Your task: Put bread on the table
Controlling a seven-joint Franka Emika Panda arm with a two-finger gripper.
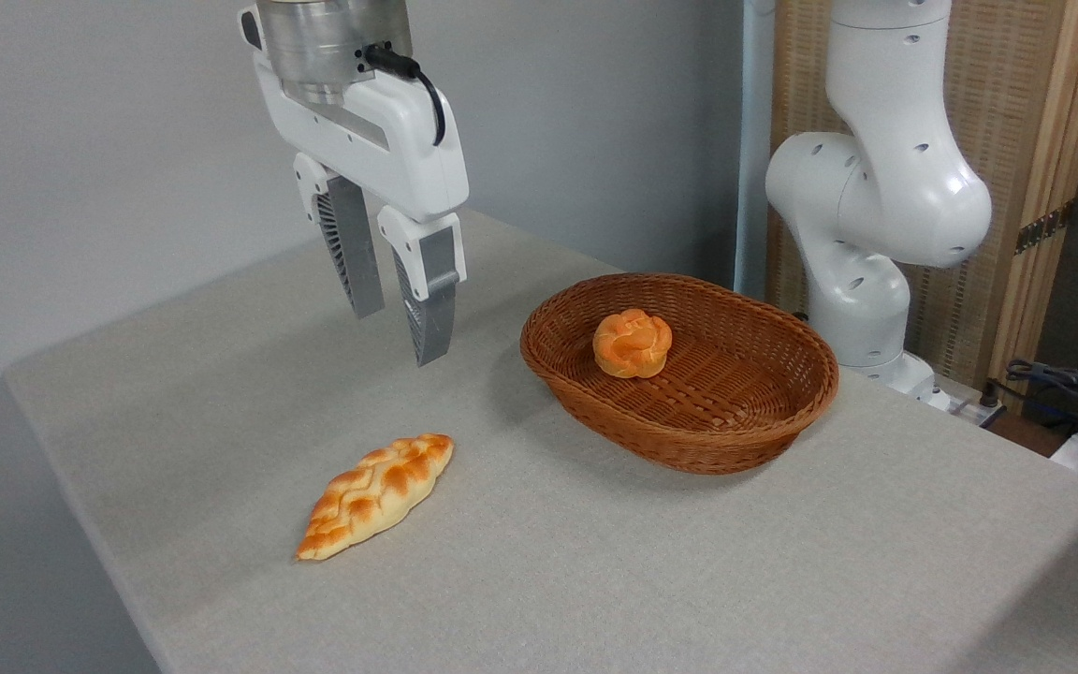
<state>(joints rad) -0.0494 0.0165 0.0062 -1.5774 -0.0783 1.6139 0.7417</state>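
From my screen I see the bread lying flat on the table, toward the front left, its long axis running diagonally from lower left to upper right. Nothing touches it. My tool hangs in the air above and behind the loaf, well clear of it, pointing down with its two grey fingers spread apart and nothing between them. To the right of the bread, and apart from it, sits a brown wicker basket with a small round bun resting inside, near its back left wall. The arm's white base stands at the far right edge of the table, behind the basket, in front of a wooden screen. A few cables lie off the table at the far right.
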